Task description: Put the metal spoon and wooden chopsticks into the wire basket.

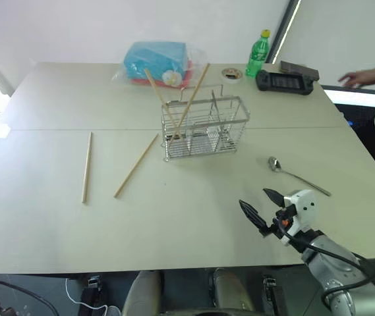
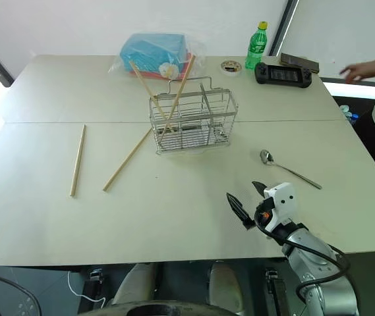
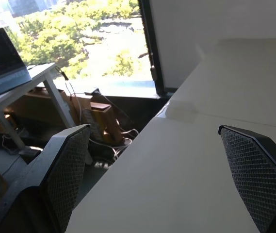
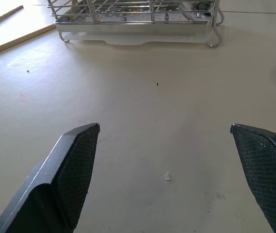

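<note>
Right gripper hovered, jaws spread, empty, as were the left's. Spoon beyond: light, stiff, slippery, flat on the tabletop; pinch mid-handle.

We are counting four wooden chopsticks: two lying flat on the table at the left, and two leaning in the wire basket. We are seeing one wire basket, one metal spoon at the right, one green bottle, one blue bag and one black controller at the far side.
</note>
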